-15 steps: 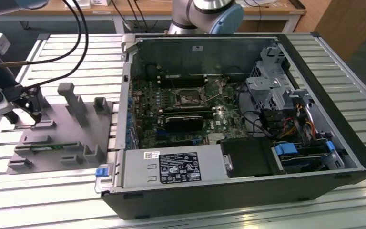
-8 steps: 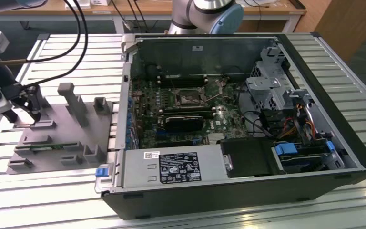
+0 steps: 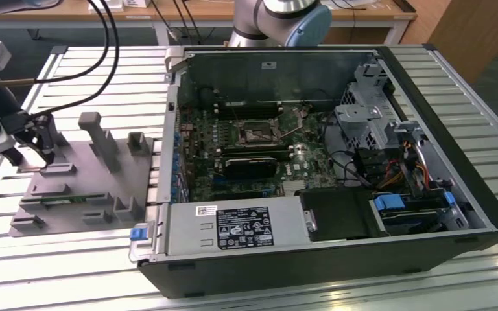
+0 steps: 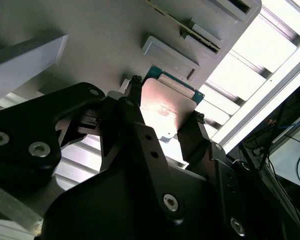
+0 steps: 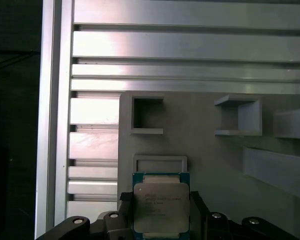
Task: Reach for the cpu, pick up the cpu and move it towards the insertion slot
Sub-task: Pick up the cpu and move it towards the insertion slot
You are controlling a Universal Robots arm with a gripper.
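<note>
The gripper point(image 5: 161, 201) pinches the cpu point(image 5: 161, 206) edge to edge. One black finger point(image 5: 124, 200) bears on one side of the chip and its partner on the opposite side, so the jaws stand only as wide as the chip itself. In the second wrist view the gripper point(image 4: 165, 102) shows the same hold, with the silver lid of the cpu point(image 4: 166, 107) bridging the gap between the two fingertips.

The step in hand looks like the pick-up and carry. To do it well, the pinch should probably sit centred on the chip's rim and the chip should ride level. A corner-heavy hold could let it twist between the pads. Whether its underside is already clear of the surface below cannot be told.

Just beyond the chip lies a shallow grey square recess point(image 5: 160, 161), part of a grey fixture plate point(image 3: 85, 188) that carries other pockets and upright blocks. The plate rests on a slatted aluminium table point(image 3: 456, 78), at the exterior view's left, where the gripper point(image 3: 34, 154) hangs over its far left corner.

The insertion slot point(image 3: 256, 133) is well apart from it, toward the exterior view's right. It sits on the motherboard point(image 3: 231, 162) inside the open computer case point(image 3: 318, 265).
</note>
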